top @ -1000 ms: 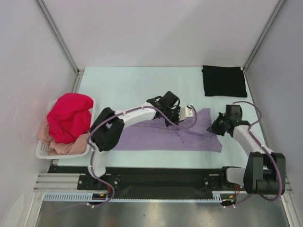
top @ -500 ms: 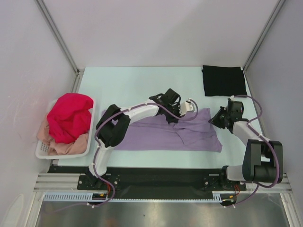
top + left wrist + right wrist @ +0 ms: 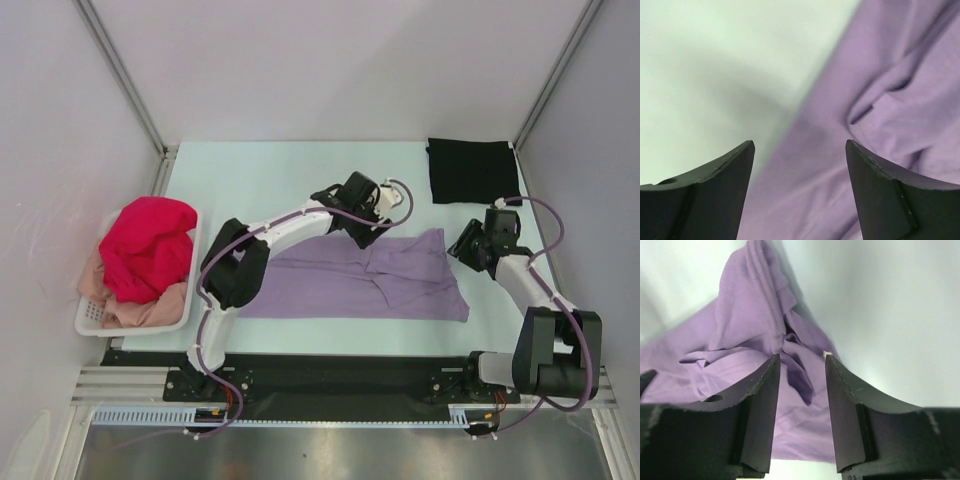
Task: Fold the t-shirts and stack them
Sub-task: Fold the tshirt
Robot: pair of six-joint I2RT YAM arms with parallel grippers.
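Note:
The lavender t-shirt (image 3: 360,280) lies spread on the table, folded into a long band, with creases near its right end (image 3: 755,340). My left gripper (image 3: 366,228) hovers over its far edge (image 3: 880,100), jaws wide open (image 3: 800,145) and empty. Over the shirt's right corner my right gripper (image 3: 468,246) is open too (image 3: 802,357), with bunched cloth showing beyond the gap and nothing pinched. A black t-shirt (image 3: 472,170) sits folded square at the back right. The magenta-red t-shirt (image 3: 145,245) is heaped on a peach-pink one (image 3: 140,308) in the basket.
A white plastic basket (image 3: 90,318) stands at the table's left edge. Grey walls with metal corner posts (image 3: 120,75) enclose the pale green table (image 3: 260,180). The arm bases sit on the black rail (image 3: 340,385) along the near edge.
Both grippers were shut on the lavender shirt and have opened and let go. Both have drawn back a little toward the far side, and the shirt's right end is still creased and bunched.

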